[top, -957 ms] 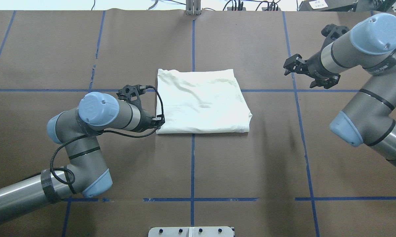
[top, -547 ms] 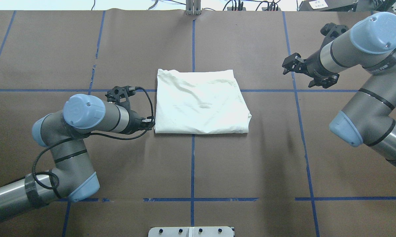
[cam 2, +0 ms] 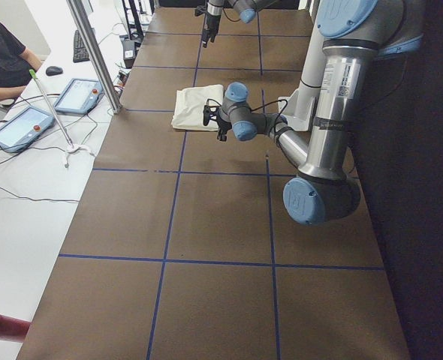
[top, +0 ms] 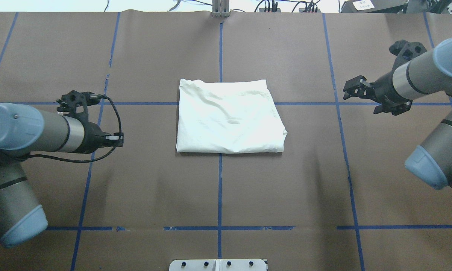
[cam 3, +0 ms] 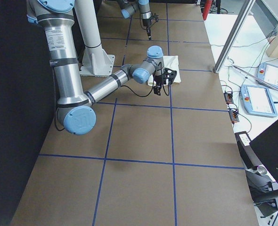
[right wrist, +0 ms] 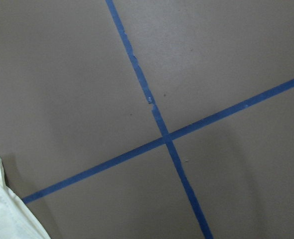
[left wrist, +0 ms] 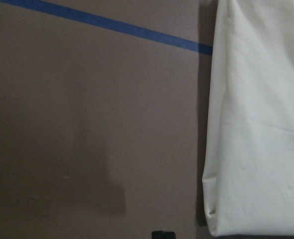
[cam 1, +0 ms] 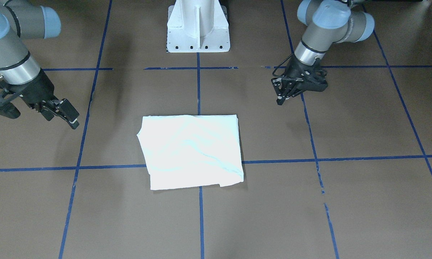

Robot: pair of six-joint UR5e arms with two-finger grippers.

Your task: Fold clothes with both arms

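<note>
Shirt (top: 229, 116), a plain whitish folded rectangle, lightly creased; left hand (top: 119, 139) narrow, right hand (top: 348, 91) wide.

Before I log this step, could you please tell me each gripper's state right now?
Left gripper: shut, holding nothing, clear of the folded shirt.
Right gripper: open, holding nothing.

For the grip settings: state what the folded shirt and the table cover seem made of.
Folded shirt: soft matte cloth, likely cotton; it creases and lies in layers. Table cover: matte brown sheet, probably paper; flat, marked with blue lines.
</note>
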